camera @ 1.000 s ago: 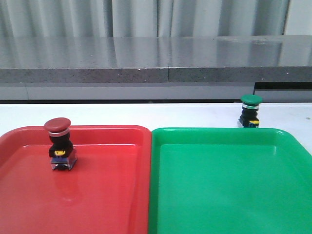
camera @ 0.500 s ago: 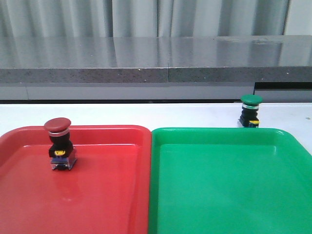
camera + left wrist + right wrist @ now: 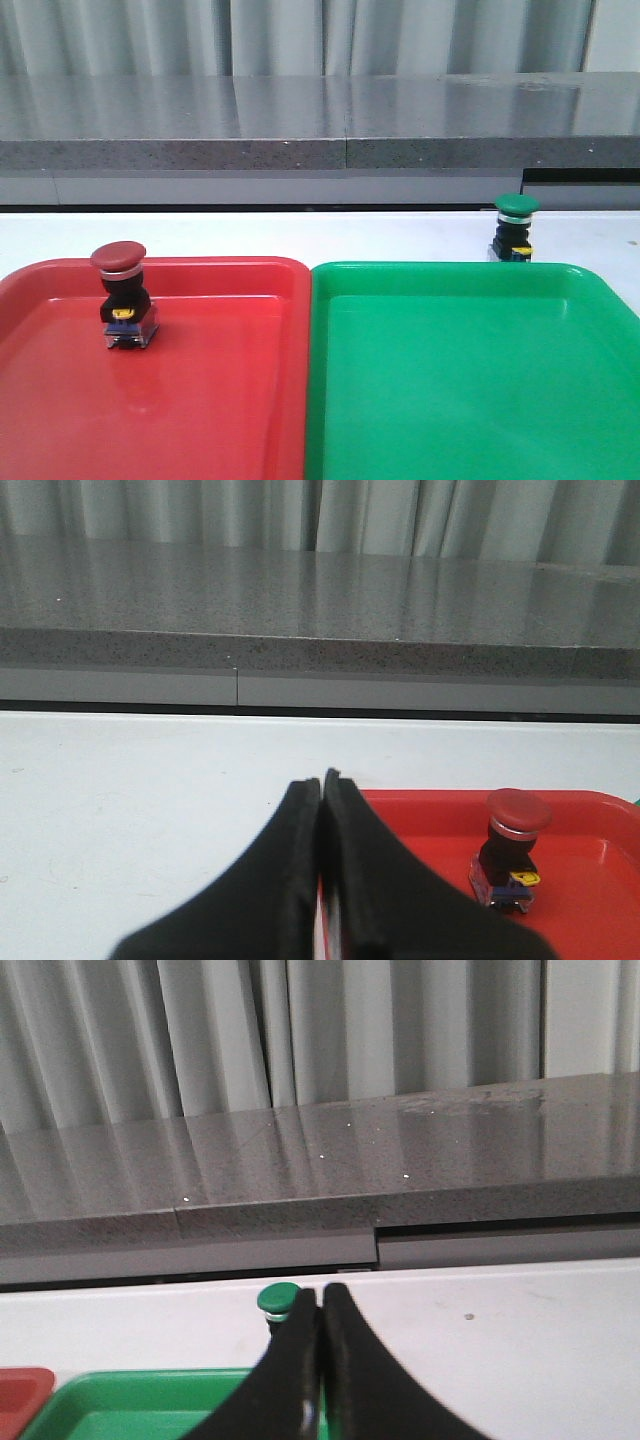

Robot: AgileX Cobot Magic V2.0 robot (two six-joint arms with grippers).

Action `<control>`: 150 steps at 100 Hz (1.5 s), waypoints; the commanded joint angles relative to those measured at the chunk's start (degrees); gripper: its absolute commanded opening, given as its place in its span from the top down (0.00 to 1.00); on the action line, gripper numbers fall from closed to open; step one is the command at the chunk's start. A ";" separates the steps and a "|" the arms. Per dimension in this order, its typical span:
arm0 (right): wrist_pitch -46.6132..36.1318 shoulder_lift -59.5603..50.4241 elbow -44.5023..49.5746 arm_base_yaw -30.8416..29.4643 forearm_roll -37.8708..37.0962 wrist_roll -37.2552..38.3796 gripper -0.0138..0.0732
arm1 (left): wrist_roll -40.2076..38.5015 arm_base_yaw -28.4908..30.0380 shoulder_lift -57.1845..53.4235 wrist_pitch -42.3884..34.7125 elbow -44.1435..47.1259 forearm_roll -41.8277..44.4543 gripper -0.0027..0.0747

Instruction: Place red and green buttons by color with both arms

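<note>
Grey ribbed curtain behind a long grey stone ledge (image 3: pixel 320 125); white table (image 3: pixel 330 235) in front of it. I see the red tray (image 3: pixel 200 400) and green tray (image 3: pixel 470 390) side by side, edges touching. Red button (image 3: pixel 123 295) stands upright inside the red tray, toward its far left. Green button (image 3: pixel 514 229) stands upright on the bare table just past the green tray's far right rim. Left gripper (image 3: pixel 322 785): fingers pressed together, empty, near the red tray's rim. Right gripper (image 3: pixel 320 1300): fingers pressed together, empty, its tips partly covering the green button in its wrist view.
</note>
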 commanded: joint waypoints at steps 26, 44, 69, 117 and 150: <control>26.25 7.99 -24.87 0.16 2.83 0.28 0.92 | -0.36 0.16 -1.68 -4.60 2.29 -0.01 0.99; 37.78 18.10 -37.50 0.16 2.83 0.28 0.92 | -0.36 0.16 -1.68 -4.60 2.29 -0.01 0.99; 34.71 28.16 -43.47 0.16 2.83 -0.88 0.92 | -0.36 0.16 -1.68 -4.60 2.29 -0.01 0.99; 38.05 35.48 -43.47 0.16 2.83 -1.22 0.48 | -0.36 0.16 -1.68 -4.60 2.29 -0.01 0.99; 33.85 36.95 -44.07 0.16 2.94 -1.22 0.12 | -0.36 0.16 -1.68 -4.60 2.29 -0.01 0.99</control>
